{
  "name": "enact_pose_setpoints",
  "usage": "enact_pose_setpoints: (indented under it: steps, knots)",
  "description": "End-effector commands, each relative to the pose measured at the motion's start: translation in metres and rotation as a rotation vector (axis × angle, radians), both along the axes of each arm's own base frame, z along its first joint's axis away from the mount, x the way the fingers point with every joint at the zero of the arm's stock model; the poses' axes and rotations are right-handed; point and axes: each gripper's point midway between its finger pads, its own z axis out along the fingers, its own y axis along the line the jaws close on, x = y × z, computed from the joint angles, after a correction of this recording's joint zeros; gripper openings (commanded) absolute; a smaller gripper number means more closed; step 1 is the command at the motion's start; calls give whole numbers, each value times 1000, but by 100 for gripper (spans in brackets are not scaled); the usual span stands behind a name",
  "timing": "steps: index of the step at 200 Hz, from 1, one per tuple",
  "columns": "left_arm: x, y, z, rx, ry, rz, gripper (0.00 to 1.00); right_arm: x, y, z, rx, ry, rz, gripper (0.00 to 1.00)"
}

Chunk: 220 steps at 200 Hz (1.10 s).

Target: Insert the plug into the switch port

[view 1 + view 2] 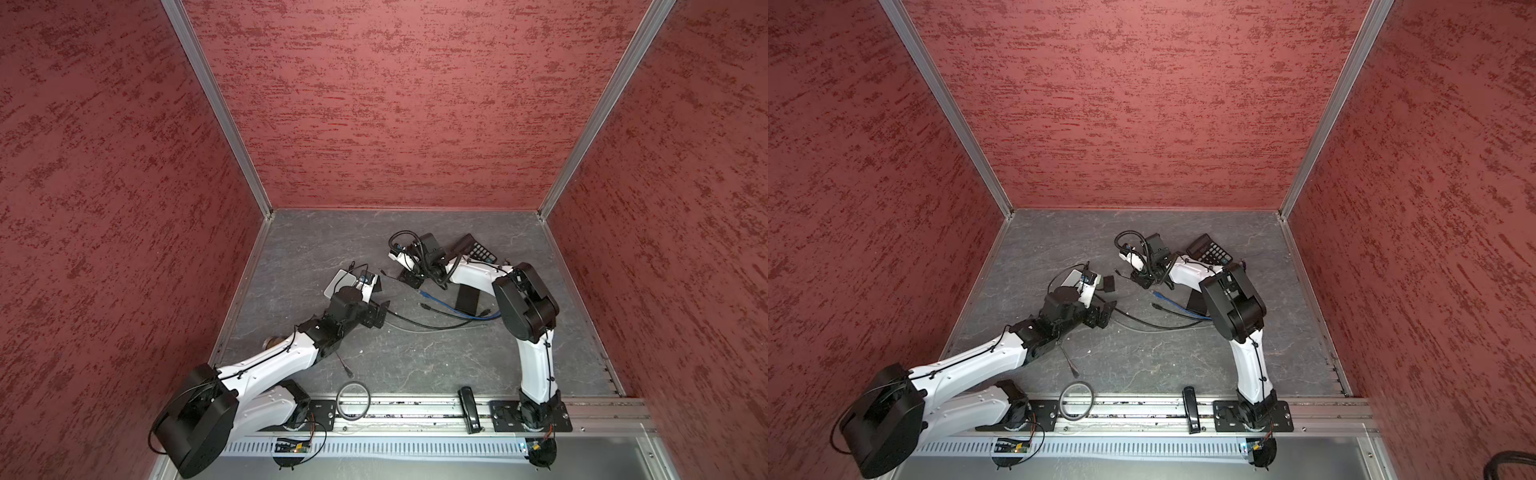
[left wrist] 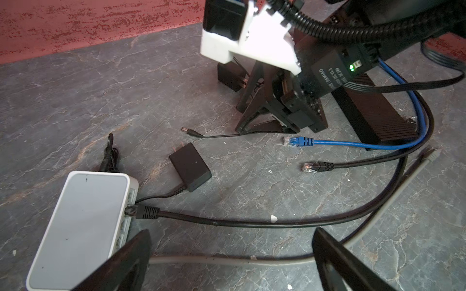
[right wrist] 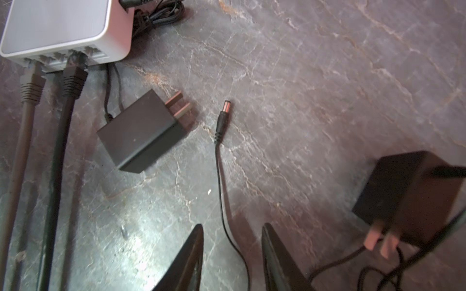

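Note:
The white switch (image 2: 83, 226) lies on the grey table, also seen in the right wrist view (image 3: 58, 25) and in both top views (image 1: 338, 280). A black network cable (image 2: 146, 212) and a grey one (image 3: 31, 85) sit in its ports. Loose plugs lie nearby: a small black barrel plug (image 3: 223, 118), a blue network plug (image 2: 297, 141) and a black one (image 2: 316, 167). My right gripper (image 3: 232, 226) is open just behind the barrel plug, its thin wire running untouched between the fingers. My left gripper (image 2: 232, 234) is open beside the switch, above the grey cable, holding nothing.
A black power adapter (image 2: 190, 166) lies by the switch, and a second one (image 3: 413, 196) by my right gripper. A calculator (image 1: 478, 249) and a flat black box (image 2: 373, 118) lie at the back right. A grey ring (image 1: 353, 401) rests on the front rail.

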Motion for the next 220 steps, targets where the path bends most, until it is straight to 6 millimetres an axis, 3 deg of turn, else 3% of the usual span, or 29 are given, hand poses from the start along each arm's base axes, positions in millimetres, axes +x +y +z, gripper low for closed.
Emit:
enact_pose_setpoints:
  steps: [1, 79, 153, 180, 220]
  knots:
    - [-1, -1, 4, -6, -19, -23, 100, -2, 4, -9, -5, 35, 34, 39]
    - [1, 6, 8, -17, -28, -4, 100, -5, 5, -26, -10, 79, 38, 35]
    - [1, 7, 10, -22, -65, -26, 100, -11, 0, -36, -38, 101, 40, 10]
    - [3, 5, 13, -19, -67, -37, 100, -14, -2, -33, -40, 97, 41, 0]
    - [9, 1, 21, -3, -88, -59, 100, -21, -4, -12, -7, 82, 43, 0]
